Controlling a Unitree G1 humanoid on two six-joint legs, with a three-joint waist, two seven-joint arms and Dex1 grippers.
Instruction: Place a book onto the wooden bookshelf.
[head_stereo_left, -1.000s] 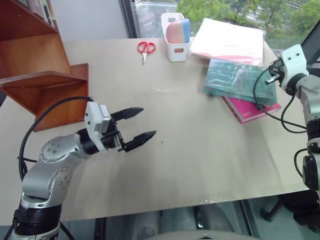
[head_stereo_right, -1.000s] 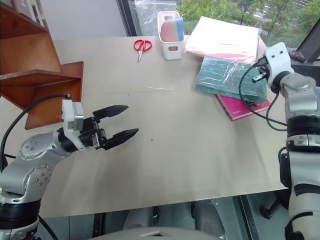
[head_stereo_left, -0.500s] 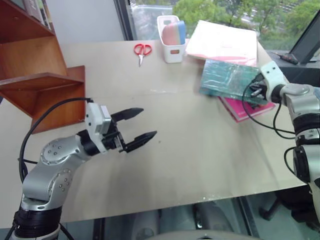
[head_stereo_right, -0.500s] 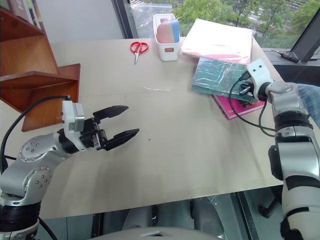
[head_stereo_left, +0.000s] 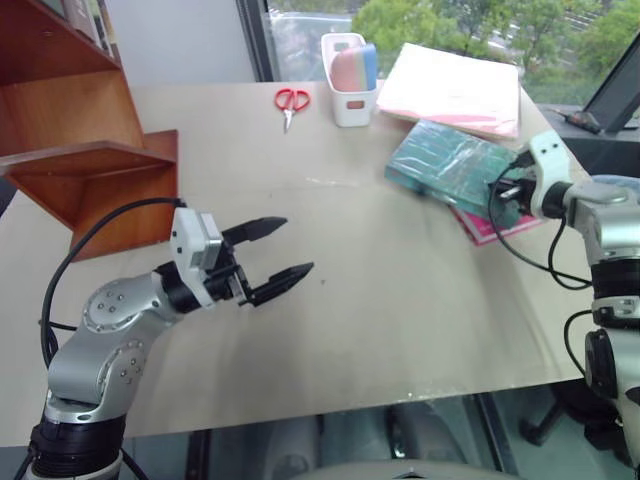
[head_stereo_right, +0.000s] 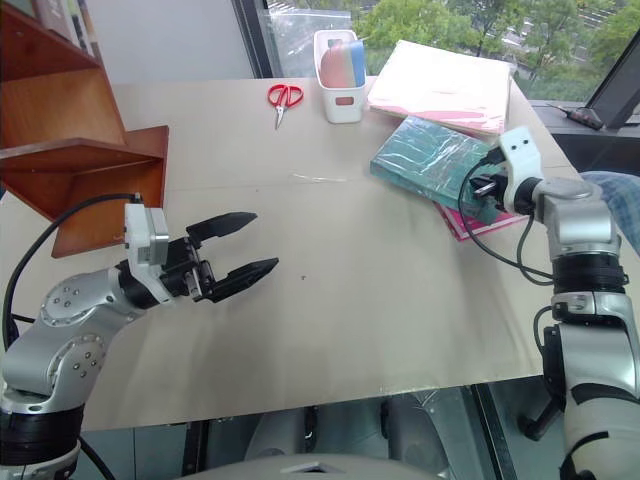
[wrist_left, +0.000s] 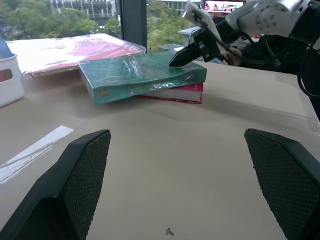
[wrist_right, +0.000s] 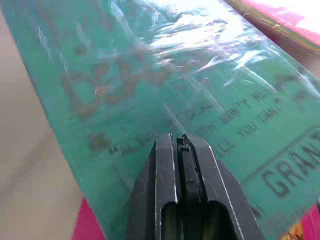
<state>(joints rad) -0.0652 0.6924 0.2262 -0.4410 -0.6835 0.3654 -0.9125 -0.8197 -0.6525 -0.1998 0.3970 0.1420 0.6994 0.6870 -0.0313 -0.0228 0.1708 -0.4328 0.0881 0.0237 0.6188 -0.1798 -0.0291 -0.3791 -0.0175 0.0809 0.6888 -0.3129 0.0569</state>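
Book placement is judged not yet begun, since the book (head_stereo_left: 448, 166) is seen lying flat on the far right of the worktop (head_stereo_left: 400, 300), well apart from the wooden bookshelf (head_stereo_left: 80, 150) at the far left. Nearest the camera, the left gripper (head_stereo_left: 283, 258) is held level above the bare middle of the worktop, its jaws spread wide and empty, pointed toward the right, with the book lying well beyond them. Farther out on the right, the right gripper (head_stereo_right: 480, 188) is found at the book's near right edge, its jaws pressed shut with nothing between them; in the right wrist view the closed tips (wrist_right: 179, 150) are seen just over the glossy wrapped cover, though whether they touch it cannot be told. The book is stacked askew on the magenta book (head_stereo_left: 488, 224), its long axis running diagonally from near right to far left, one corner overhanging toward the middle of the worktop. The right arm is clearly the nearer one, so the coming move is judged to turn on it: a closed-jaw nudge or an opening to clamp the edge seems called for. Beyond the book, the pale pink folder (head_stereo_left: 455, 88), the white holder (head_stereo_left: 348, 80) and the red scissors (head_stereo_left: 292, 99) are set along the far edge.
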